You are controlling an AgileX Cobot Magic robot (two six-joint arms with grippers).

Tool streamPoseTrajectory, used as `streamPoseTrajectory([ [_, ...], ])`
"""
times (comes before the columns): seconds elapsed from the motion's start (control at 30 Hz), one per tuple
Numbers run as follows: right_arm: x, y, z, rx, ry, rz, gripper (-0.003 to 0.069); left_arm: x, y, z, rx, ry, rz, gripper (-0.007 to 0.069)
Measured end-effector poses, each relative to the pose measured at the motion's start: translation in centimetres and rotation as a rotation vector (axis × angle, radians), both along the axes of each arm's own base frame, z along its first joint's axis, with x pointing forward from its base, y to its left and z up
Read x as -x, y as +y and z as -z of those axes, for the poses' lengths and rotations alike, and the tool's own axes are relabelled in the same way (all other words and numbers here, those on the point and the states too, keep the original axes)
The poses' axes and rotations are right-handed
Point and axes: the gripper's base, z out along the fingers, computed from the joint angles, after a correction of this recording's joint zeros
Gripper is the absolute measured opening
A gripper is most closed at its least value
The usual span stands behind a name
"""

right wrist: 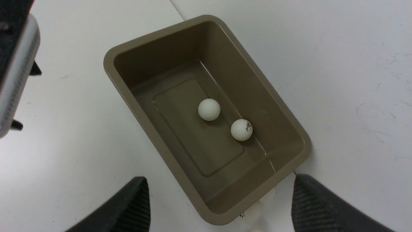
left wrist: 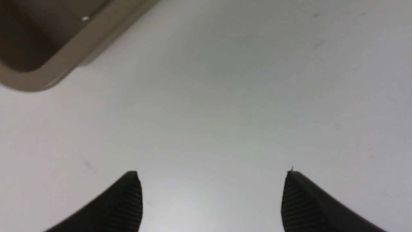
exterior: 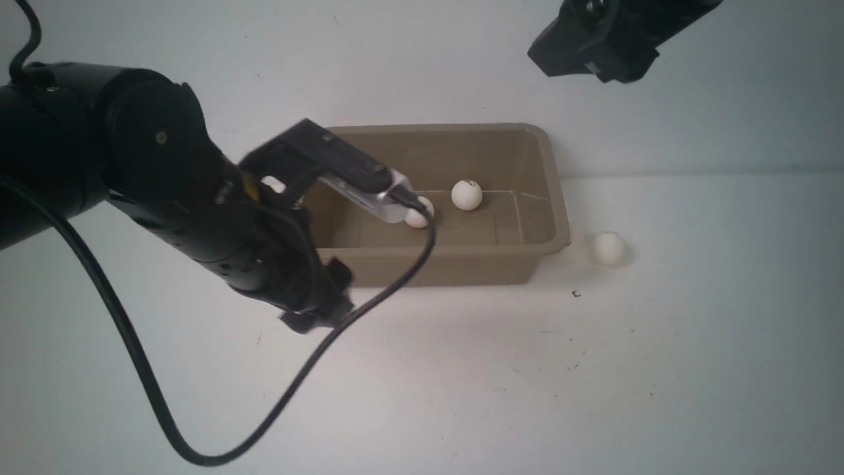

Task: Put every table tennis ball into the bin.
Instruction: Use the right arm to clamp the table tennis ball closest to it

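Left gripper (left wrist: pixel 211 173) is hanging spread and empty over the table (left wrist: pixel 225 96) off the bin's (exterior: pixel 435 127) left front, and right gripper (right wrist: pixel 219 179) is hovering likewise, high over its right end. Two balls (exterior: pixel 467 195) are sitting in the bin. You're going for the loose ball (exterior: pixel 608 249) lying on the table beyond that right end, below the right gripper, so the right one's nearer.

A rounded corner of the taupe bin (left wrist: pixel 64 61) rests on the white table (left wrist: pixel 225 96). Well apart from that corner, the left gripper (left wrist: pixel 212 180) spreads its ribbed black fingertips (left wrist: pixel 128 199) wide, with table surface showing between them.
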Motion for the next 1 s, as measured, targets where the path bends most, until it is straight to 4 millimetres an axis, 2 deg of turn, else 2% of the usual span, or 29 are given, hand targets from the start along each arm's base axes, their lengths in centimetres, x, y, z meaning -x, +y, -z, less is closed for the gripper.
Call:
streamPoseTrajectory([
  [0.1, 0.0, -0.1, 0.0, 0.007, -0.002, 0.005, 0.0536, -0.7, 1.4, 0.0, -0.038, -0.021, -0.039, 0.0520],
  [0.23, -0.2, -0.5, 0.0, 0.038, -0.015, 0.043, 0.0536, -2.4, 5.2, -0.2, -0.051, -0.070, -0.152, 0.0520],
  [0.37, -0.1, -1.2, -0.2, 0.077, -0.032, 0.084, 0.0536, -3.6, 8.4, -0.6, 0.016, -0.132, -0.242, 0.0501],
  [0.43, 0.0, -1.4, -0.3, 0.087, -0.036, 0.091, 0.0536, -4.0, 9.4, -0.9, 0.055, -0.166, -0.253, 0.0487],
  [0.6, 0.1, -1.5, -0.2, 0.101, -0.024, 0.098, 0.0536, -4.8, 10.0, -1.9, 0.127, -0.293, -0.167, 0.0468],
  [0.87, -0.2, -2.4, 0.1, 0.108, 0.017, 0.125, 0.0536, -5.3, 8.9, -2.7, 0.261, -0.396, -0.045, 0.0468],
  [1.0, -1.2, -4.6, 0.1, 0.099, 0.038, 0.203, 0.0536, -5.4, 8.6, -2.9, 0.299, -0.415, -0.018, 0.0468],
])
